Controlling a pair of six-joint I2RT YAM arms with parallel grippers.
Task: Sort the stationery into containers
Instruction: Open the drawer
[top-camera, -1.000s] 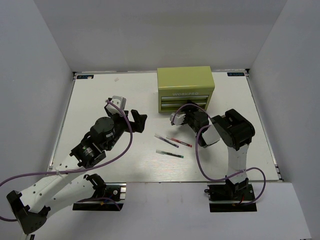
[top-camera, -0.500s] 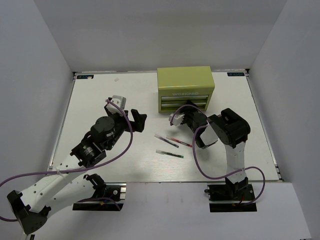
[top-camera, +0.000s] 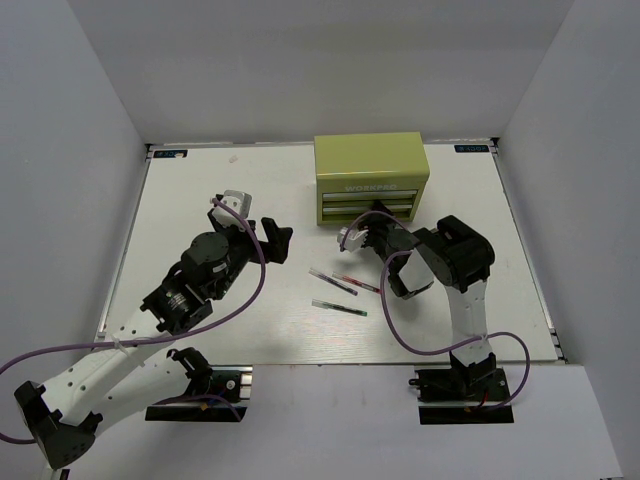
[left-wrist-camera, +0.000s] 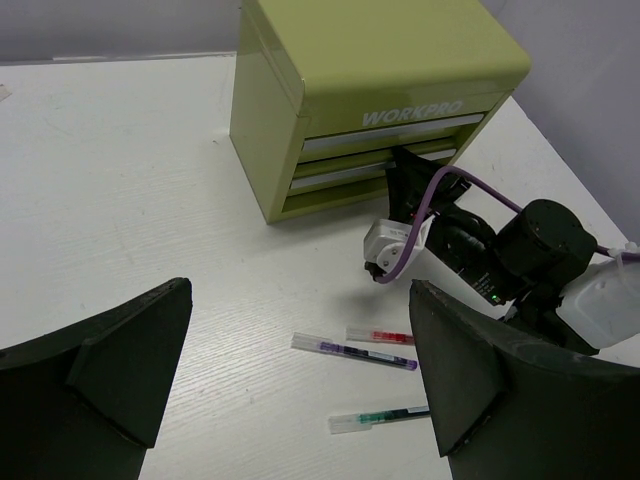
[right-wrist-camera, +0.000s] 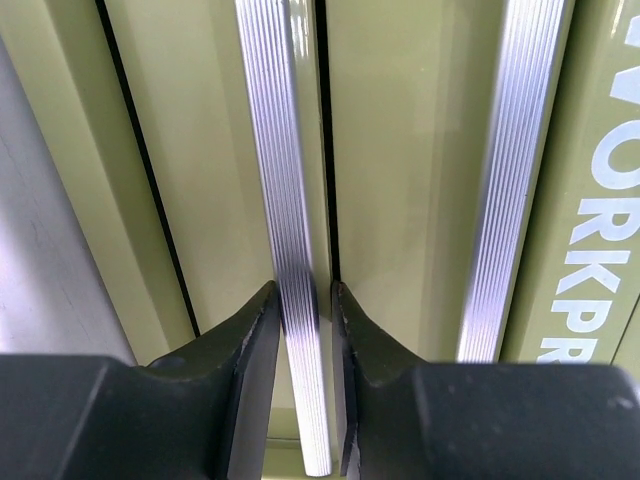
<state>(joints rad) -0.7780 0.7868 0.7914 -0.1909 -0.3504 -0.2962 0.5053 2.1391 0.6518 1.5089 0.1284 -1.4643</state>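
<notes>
The yellow-green WORKPRO tool chest (top-camera: 370, 160) stands at the back of the table, both front drawers closed. My right gripper (top-camera: 375, 213) is at its front, and its fingers (right-wrist-camera: 250, 330) are closed in on the ribbed silver handle of the lower drawer (right-wrist-camera: 295, 200). The upper drawer's handle (right-wrist-camera: 510, 180) runs beside it. Three thin pens lie on the table in front of the chest: a dark one (top-camera: 333, 281), a red one (top-camera: 358, 284) and a green one (top-camera: 339, 307). My left gripper (top-camera: 252, 232) hovers wide open left of the pens, holding nothing.
The right arm's purple cable (left-wrist-camera: 440, 190) loops between the chest and the pens. The white table ends in a raised rim (top-camera: 148, 155) with grey walls close at the back, left and right. The left arm's body (top-camera: 190, 280) stretches over the near left of the table.
The right gripper has pushed a little further towards the chest front and its jaws have narrowed onto the lower drawer's handle. The left arm and the pens have not moved.
</notes>
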